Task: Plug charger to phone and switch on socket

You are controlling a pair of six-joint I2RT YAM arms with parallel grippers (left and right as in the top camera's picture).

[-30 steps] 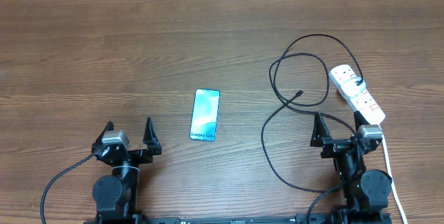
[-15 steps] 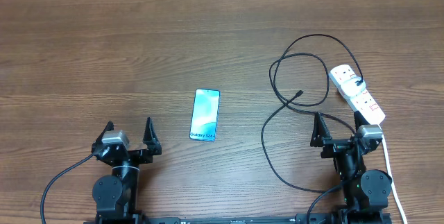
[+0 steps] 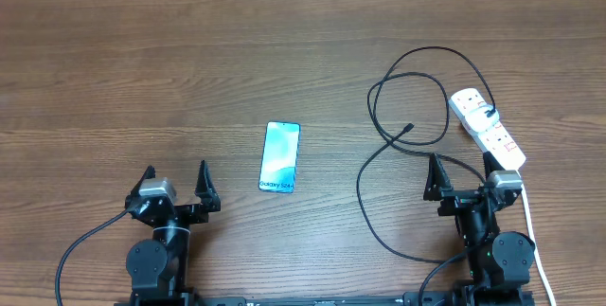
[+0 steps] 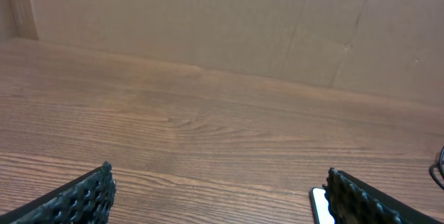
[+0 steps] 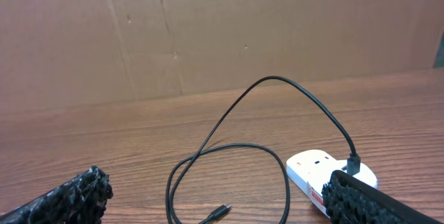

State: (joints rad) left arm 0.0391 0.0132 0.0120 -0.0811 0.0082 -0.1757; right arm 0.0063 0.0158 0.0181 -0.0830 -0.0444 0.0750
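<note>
The phone (image 3: 279,157) lies flat mid-table with its light blue screen up; a sliver of it shows in the left wrist view (image 4: 319,205). The black charger cable (image 3: 379,117) loops on the right, its connector tip (image 3: 407,129) free on the wood, also in the right wrist view (image 5: 220,211). Its plug end (image 3: 485,111) sits in the white socket strip (image 3: 488,131), which also shows in the right wrist view (image 5: 316,172). My left gripper (image 3: 175,181) is open and empty, near the front left of the phone. My right gripper (image 3: 462,169) is open and empty, in front of the cable loop.
The strip's white cord (image 3: 532,230) runs down the right side past my right arm. A brown cardboard wall (image 5: 222,30) stands at the table's far edge. The table is brown wood (image 3: 189,60).
</note>
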